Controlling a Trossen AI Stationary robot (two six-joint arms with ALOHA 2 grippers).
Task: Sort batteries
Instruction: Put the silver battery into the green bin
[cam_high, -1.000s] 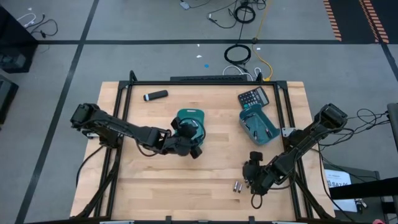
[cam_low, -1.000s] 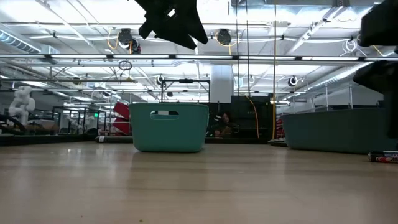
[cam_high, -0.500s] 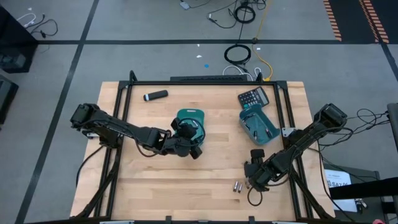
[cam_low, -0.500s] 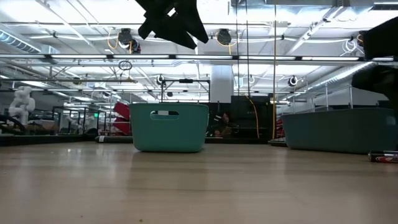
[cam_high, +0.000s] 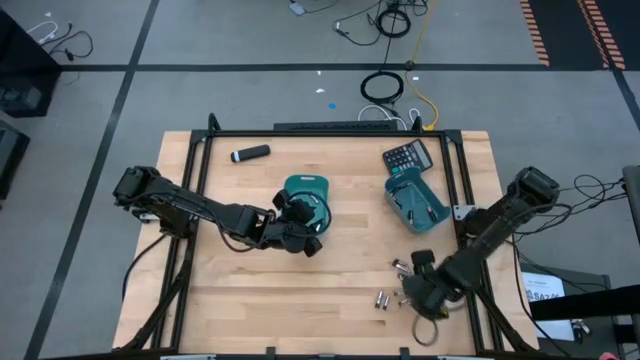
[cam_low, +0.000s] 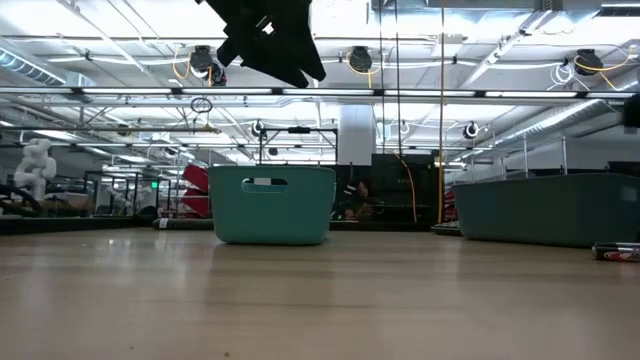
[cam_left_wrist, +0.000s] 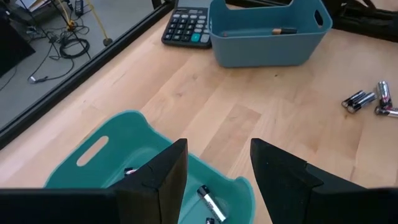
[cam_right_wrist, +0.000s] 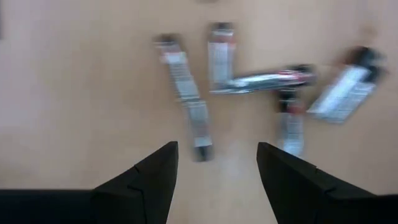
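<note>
The right gripper (cam_high: 418, 292) hangs over the counter (cam_high: 240, 290) at about 5 o'clock in the high view, its fingers (cam_right_wrist: 140, 180) spread apart and holding nothing. Directly under it, in the right wrist view, about seven loose batteries (cam_right_wrist: 255, 79) lie on the bare wood: two roughly parallel, one crossing them sideways, the rest splayed just beside. In the high view the same cluster shows as small cells (cam_high: 383, 299) touching or just beside the gripper's tip.

The left gripper (cam_high: 300, 222) hovers at the counter's centre, above the near rim of a teal bin (cam_high: 318, 186), its fingers (cam_left_wrist: 165, 177) parted and empty. In the left wrist view that bin (cam_left_wrist: 112, 152) holds at least two cells (cam_left_wrist: 207, 200).

A second bin (cam_high: 432, 213) sits toward 2 o'clock, with a few cells inside and a calculator (cam_high: 406, 156) touching its far end. A black cylinder (cam_high: 250, 153) lies apart at 11 o'clock.
</note>
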